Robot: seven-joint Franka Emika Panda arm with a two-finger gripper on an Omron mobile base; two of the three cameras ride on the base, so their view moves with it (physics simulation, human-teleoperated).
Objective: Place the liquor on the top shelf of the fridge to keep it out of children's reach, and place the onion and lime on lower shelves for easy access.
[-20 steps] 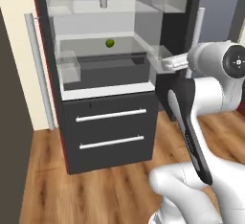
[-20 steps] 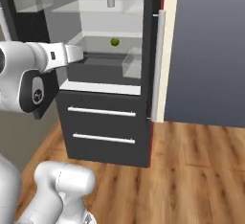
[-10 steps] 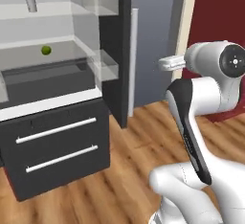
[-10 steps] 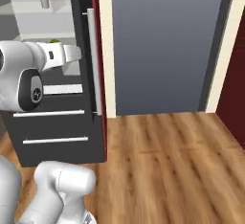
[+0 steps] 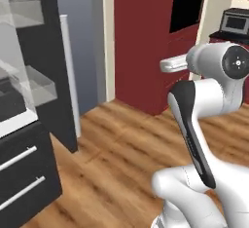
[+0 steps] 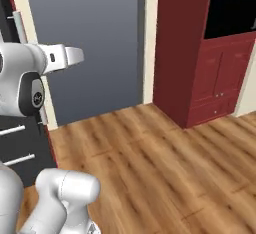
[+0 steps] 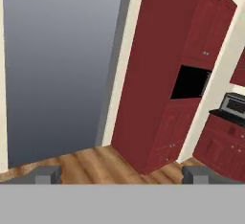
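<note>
At the far left of the left base view stands the fridge (image 5: pixel 29 124), its door open, with clear door bins (image 5: pixel 41 88) and two dark drawers (image 5: pixel 19 183). The liquor, the onion and the lime cannot be seen from here. To the right are a grey wall (image 7: pixel 57 70) and red cabinets (image 7: pixel 167 89). The pincer (image 7: pixel 122 174) is wide open and holds nothing. I judge the onion light, firm and round, so it may roll; take it across its middle.
</note>
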